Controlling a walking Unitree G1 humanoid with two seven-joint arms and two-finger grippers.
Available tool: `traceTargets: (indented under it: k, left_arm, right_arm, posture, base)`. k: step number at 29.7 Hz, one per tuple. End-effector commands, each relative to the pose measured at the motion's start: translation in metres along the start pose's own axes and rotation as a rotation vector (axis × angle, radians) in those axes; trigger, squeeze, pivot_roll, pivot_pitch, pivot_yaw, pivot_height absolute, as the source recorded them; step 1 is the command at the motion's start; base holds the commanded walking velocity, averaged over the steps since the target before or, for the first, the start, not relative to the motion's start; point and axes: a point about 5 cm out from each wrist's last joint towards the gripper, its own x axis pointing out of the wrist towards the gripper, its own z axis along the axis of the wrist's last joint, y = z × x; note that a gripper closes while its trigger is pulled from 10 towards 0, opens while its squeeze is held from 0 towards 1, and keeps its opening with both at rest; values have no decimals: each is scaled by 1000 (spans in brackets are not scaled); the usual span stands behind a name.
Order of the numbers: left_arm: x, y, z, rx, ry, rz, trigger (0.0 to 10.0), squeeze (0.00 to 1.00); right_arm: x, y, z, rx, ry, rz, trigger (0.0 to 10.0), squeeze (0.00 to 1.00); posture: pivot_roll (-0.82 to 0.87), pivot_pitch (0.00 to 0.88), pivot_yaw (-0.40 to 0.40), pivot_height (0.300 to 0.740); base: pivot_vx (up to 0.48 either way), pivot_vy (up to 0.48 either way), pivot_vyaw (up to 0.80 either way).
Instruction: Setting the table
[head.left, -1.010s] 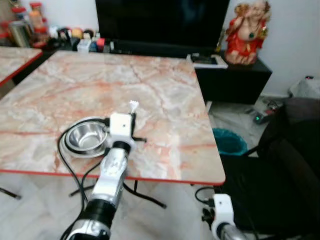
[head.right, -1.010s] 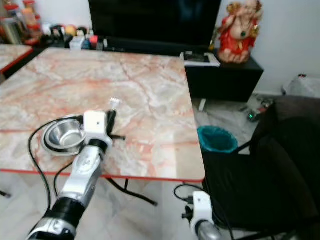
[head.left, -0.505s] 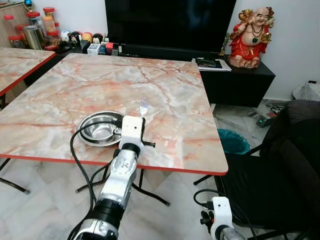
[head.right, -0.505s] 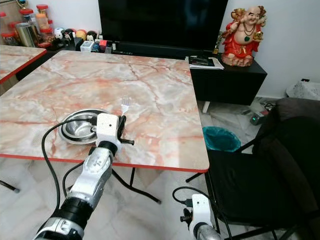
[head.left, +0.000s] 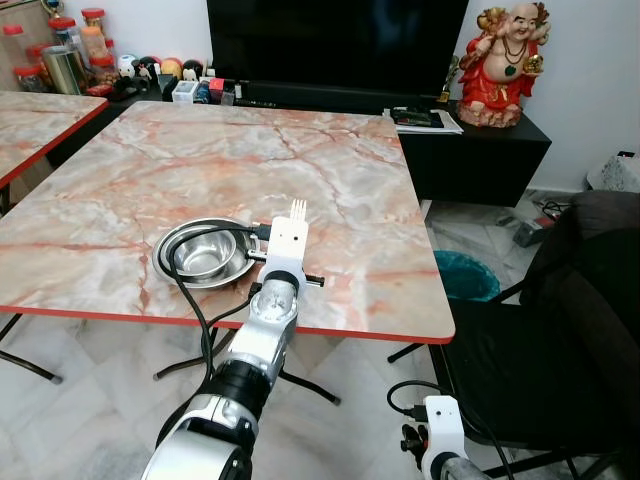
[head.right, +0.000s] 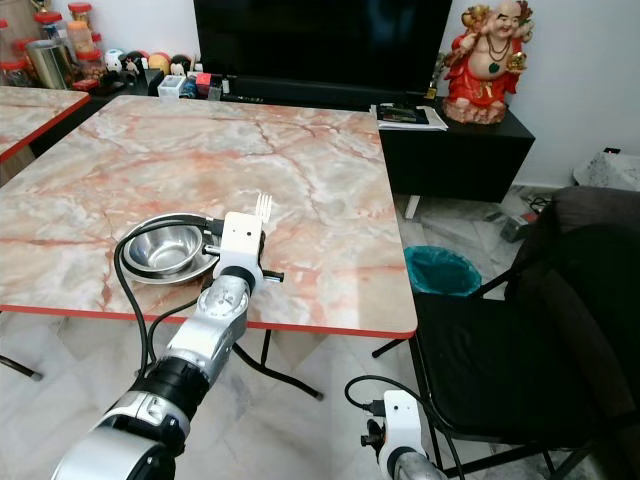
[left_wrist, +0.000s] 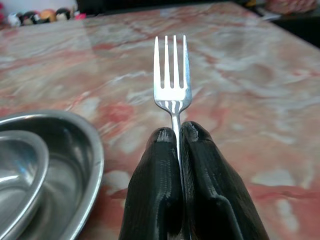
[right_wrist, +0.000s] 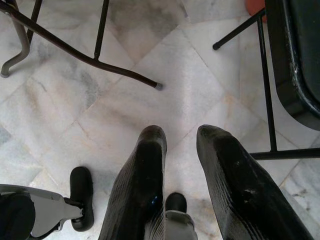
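Observation:
A silver fork (left_wrist: 172, 80) is held nearly level over the marble table (head.left: 300, 150), tines pointing forward, with my left gripper (left_wrist: 178, 131) shut on its handle. In the left eye view the fork (head.left: 297, 209) sticks out just past my left wrist, right beside a steel bowl (head.left: 204, 252) nested in a steel plate (head.left: 236, 277) near the table's front edge. The plate rim (left_wrist: 92, 165) lies close to the held fork. My right gripper (right_wrist: 181, 136) hangs low over the floor, open and holding nothing.
A black chair (head.left: 560, 330) stands to the right of the table. A teal bin (head.left: 462, 280) sits on the floor beyond it. A TV cabinet with a red statue (head.left: 503, 62) lines the far wall. A second table (head.left: 35, 115) is at the left.
The camera has shifted and steadied. My left gripper with the fork has moved right, from over the plate's rim to just past its right side, with the fork now nearly level.

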Motion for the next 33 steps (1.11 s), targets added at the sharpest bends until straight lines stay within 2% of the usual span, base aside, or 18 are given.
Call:
traceTargets:
  k: [1,4,8,11,22,33]
  left_arm:
    - [3,1,0,19,27,22,10000,0]
    - [4,5,-3,18,47,43,10000,0]
    - [4,9,-6,-22,56,38,10000,0]
    - [5,11,-8,-15,65,32,10000,0]
    - [9,5,-1,-13,38,-29,10000,0]
    - [12,5,2,-18,45,-8,10000,0]
  right_arm:
    - [-1,-3,-1,-4,2,-11,10000,0]
    - [-1,-4,-1,-5,4,-11,10000,0]
    - [-1,-4,-1,-10,6,-12,10000,0]
    - [-1,-4,-1,-12,7,-12,10000,0]
    - [-1,-5,-1,-15,7,-13,10000,0]
    - [-1,-5,-1,-15,8,-12,10000,0]
  posture:
    - [-18,9,-74,705]
    - [-17,10,-74,705]
    - [-16,11,-77,705]
    - [-16,15,-83,705]
    - [-19,13,-82,705]
    - [-19,15,-84,705]
  base:
    - [0,0,0]
    - [0,0,0]
    - [0,0,0]
    - [0,0,0]
    - [0,0,0]
    - [0,0,0]
